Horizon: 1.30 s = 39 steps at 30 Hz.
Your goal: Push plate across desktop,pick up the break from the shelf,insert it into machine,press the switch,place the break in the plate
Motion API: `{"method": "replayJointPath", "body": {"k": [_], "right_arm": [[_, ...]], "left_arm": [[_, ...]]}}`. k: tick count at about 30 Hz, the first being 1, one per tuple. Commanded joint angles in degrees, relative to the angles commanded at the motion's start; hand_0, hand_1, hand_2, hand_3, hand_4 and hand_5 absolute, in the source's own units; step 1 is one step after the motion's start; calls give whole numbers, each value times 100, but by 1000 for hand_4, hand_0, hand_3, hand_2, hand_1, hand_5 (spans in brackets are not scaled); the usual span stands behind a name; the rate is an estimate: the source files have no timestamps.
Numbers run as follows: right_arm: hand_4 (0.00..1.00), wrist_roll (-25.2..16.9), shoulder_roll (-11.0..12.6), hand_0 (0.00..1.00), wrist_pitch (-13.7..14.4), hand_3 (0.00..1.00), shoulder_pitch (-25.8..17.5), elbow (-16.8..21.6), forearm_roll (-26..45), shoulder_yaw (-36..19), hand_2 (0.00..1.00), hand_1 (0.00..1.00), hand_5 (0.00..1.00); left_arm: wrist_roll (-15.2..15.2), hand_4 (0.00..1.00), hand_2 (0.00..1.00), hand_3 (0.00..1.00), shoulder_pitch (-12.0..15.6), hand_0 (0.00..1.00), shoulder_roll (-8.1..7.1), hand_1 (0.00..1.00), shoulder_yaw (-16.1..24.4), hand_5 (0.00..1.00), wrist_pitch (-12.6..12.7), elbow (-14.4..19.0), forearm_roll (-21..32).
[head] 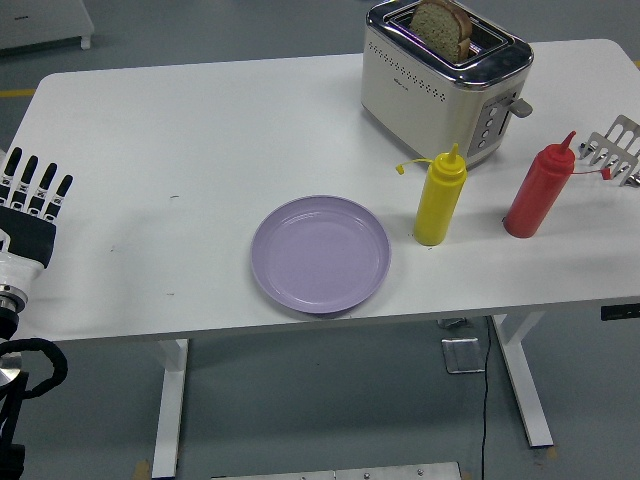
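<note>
A lilac plate [320,254] lies near the table's front edge, with nothing on it. A slice of brown bread [441,28] stands upright in a slot of the cream and chrome toaster [443,82] at the back. The toaster's lever [519,106] sticks out on its right end. My left hand [32,205] hovers above the left edge of the table, fingers straight and spread, holding nothing, far from the plate. A wire rack [616,148] shows at the right edge. My right hand is out of sight.
A yellow squeeze bottle [440,197] stands just right of the plate, in front of the toaster. A red squeeze bottle [539,188] stands further right, close to the rack. The white table [180,150] spans the view.
</note>
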State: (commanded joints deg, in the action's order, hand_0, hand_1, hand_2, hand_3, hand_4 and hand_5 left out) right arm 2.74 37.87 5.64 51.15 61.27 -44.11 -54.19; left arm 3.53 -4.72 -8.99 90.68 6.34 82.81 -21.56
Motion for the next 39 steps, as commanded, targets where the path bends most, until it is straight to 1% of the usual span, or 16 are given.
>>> {"method": "replayJointPath", "body": {"k": [1,5,6,7,12,13,18,19,24,25,27,30,31,36,37,39], "right_arm": [[837,58,-56,893,1,923,106,-51,-223,114,880,850,411],[837,276,-299,893,4,923,484,-303,-1059,526,880,850,411],[837,313,-350,893,-6,923,551,-354,-1177,594,880,850,411],[840,358,-415,871,-19,905,633,-418,-1368,681,867,836,416],[840,549,-780,871,-93,905,1019,-766,-2247,1027,867,836,416],[587,578,-856,844,-106,888,1091,-836,-2402,1094,823,808,520],[587,751,-1180,844,-170,888,1403,-1167,-3026,1418,823,808,520],[834,776,-1233,812,-182,867,1452,-1224,-3116,1469,792,780,419],[834,884,-1557,812,-232,867,1697,-1556,-3380,1683,792,780,419],[830,902,-1612,795,-238,860,1735,-1611,-3405,1710,763,761,427],[830,966,-1745,795,-265,860,1836,-1763,-3447,1784,763,761,427],[830,1037,-1890,795,-311,860,1949,-1946,-3481,1880,763,761,427],[825,1058,-1945,774,-328,845,1988,-2015,-3488,1919,741,743,428],[825,1124,-2209,774,-367,845,2158,-2338,-3578,2089,741,743,428],[820,1128,-2275,743,-361,827,2194,-2417,-3601,2127,719,721,426],[820,1134,-2360,743,-351,827,2240,-2521,-3641,2177,719,721,426]], "left_arm": [[0,609,944,836,-3,819,1,875,-1,998,0,-1,1],[-2,609,944,836,-12,819,5,875,-15,998,2,-6,3],[-2,609,944,836,-12,819,6,875,-16,998,2,-7,3],[-1,608,943,836,-11,818,7,875,-17,998,3,-8,3],[-3,608,943,836,-1,818,5,875,-19,998,7,-15,0],[-5,609,943,835,-1,816,5,875,-17,998,10,-17,0],[-11,609,943,835,-4,816,4,875,-22,998,20,-26,-2],[-12,609,943,835,-6,816,3,871,-25,998,20,-27,-1],[-18,609,943,835,-25,816,5,871,-56,998,25,-34,0],[-19,609,944,835,-27,816,7,871,-61,998,26,-36,1],[-22,609,944,835,-33,816,9,871,-70,998,30,-40,2],[-23,609,944,835,-37,816,8,871,-73,998,33,-42,3],[-23,609,944,837,-38,815,7,872,-71,998,34,-42,3],[-23,609,944,837,-38,815,0,872,-62,998,36,-44,0],[-23,608,944,837,-37,815,0,873,-62,998,36,-45,0],[-24,608,944,837,-37,815,0,873,-64,998,37,-46,-1]]}}
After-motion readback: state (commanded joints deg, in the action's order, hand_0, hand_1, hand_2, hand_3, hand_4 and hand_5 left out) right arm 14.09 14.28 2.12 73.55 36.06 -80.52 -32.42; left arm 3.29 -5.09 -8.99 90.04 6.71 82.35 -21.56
